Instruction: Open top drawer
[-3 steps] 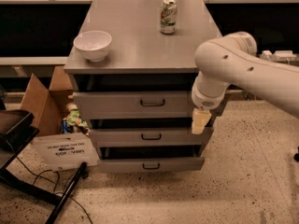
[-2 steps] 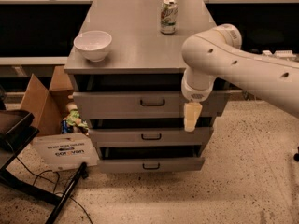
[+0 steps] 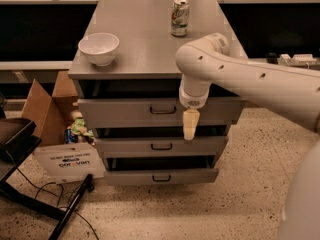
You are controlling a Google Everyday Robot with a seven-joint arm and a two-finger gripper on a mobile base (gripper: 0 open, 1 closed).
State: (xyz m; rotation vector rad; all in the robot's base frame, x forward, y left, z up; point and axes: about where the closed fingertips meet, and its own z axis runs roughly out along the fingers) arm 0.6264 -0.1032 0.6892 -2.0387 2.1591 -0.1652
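Hanging in front of the top drawer (image 3: 120, 113), right under the bench (image 3: 140, 49) top and just right of its small dark handle (image 3: 163, 110), the gripper (image 3: 189, 135) is holding its fingers (image 3: 191, 121) wide open around nothing, so it could be slipping past the handle.

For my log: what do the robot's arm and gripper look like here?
The arm is a thick, smooth white tube with a rounded joint and small dark dots along its shell; no cables show. The gripper, in front of the top drawer, is a cream-yellow tapered piece.
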